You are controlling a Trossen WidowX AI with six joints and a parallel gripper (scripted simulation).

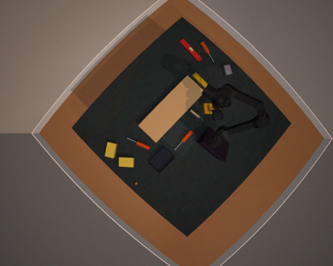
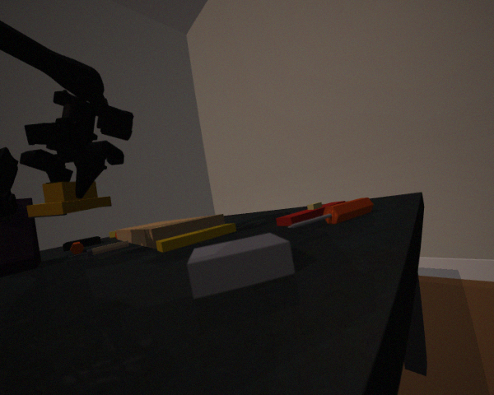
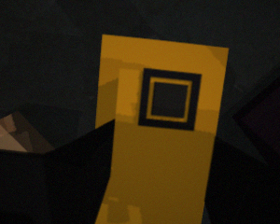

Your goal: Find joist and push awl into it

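My gripper [image 1: 212, 108] [image 2: 72, 184] is shut on the yellow stud finder [image 1: 207, 108] [image 2: 66, 200] [image 3: 163, 154] and holds it level in the air, well above the table, just off the right end of the tan floor panel [image 1: 165, 110] [image 2: 170, 230]. In the wrist view the stud finder fills the frame, and its black square window is dark. The awl [image 1: 195, 113] [image 2: 109, 247], with a pale wooden handle, lies on the table beside the panel, close below the gripper. The dark tray [image 1: 154, 160] stands at the near end of the panel.
A yellow bar [image 1: 200, 80] [image 2: 196, 237] lies at the panel's far end. A grey block [image 1: 227, 69] [image 2: 240, 263], a red level [image 1: 190, 49] [image 2: 302, 215], three orange screwdrivers [image 1: 205, 47] [image 1: 186, 136] [image 1: 142, 144] and two yellow blocks [image 1: 110, 149] [image 1: 126, 162] lie around. The arm's base [image 1: 215, 144] stands nearby.
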